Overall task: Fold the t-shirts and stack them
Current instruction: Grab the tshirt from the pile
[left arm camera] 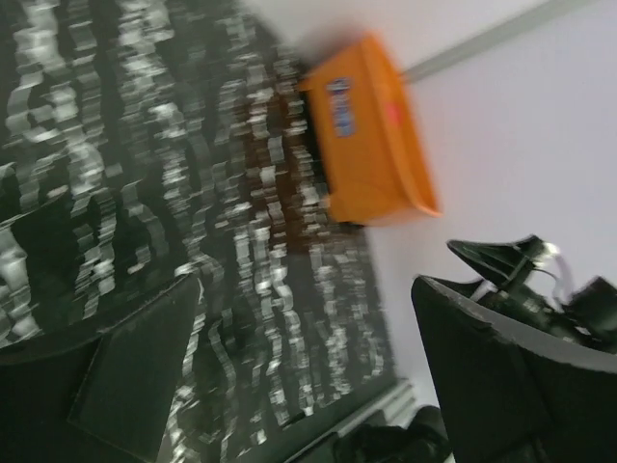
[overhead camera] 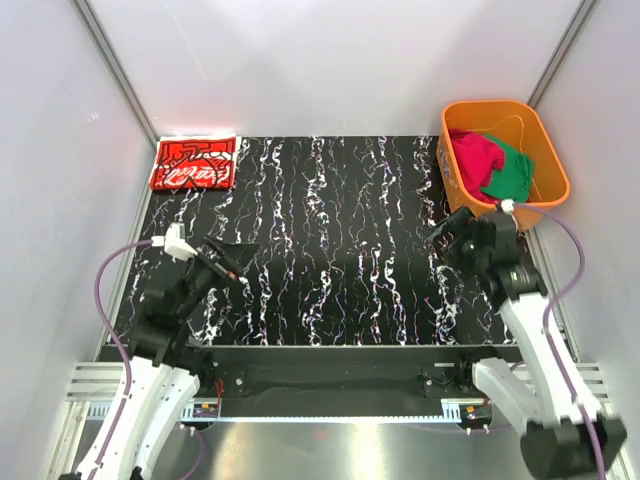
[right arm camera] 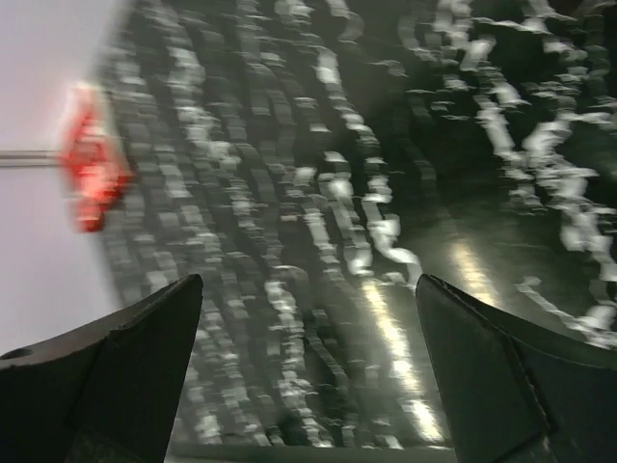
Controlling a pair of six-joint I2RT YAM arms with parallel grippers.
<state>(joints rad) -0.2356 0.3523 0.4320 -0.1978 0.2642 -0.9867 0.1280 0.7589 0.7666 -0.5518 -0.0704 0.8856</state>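
red printed t-shirt [overhead camera: 194, 163]: lay folded at far-left corner of black marbled table [overhead camera: 330, 250]; white line print unreadable. crimson t-shirt [overhead camera: 478, 158] and green t-shirt [overhead camera: 515, 172]: lay bunched together in orange tub [overhead camera: 545, 150], far right; its blue label [left arm camera: 340, 108] was too blurred to read. left gripper [overhead camera: 238, 258], right gripper [overhead camera: 447, 228]: jaws stood wide, held nothing.

1. Red cloth t-shirt with white line print [overhead camera: 194, 163]: folded flat into a rectangle, far-left corner of black marbled table [overhead camera: 340, 230].
2. Plain crimson-red cloth t-shirt [overhead camera: 477, 158]: crumpled, in orange plastic tub [overhead camera: 553, 165], left side.
3. Plain green cloth t-shirt [overhead camera: 515, 175]: crumpled, same tub, touching the crimson one's right.
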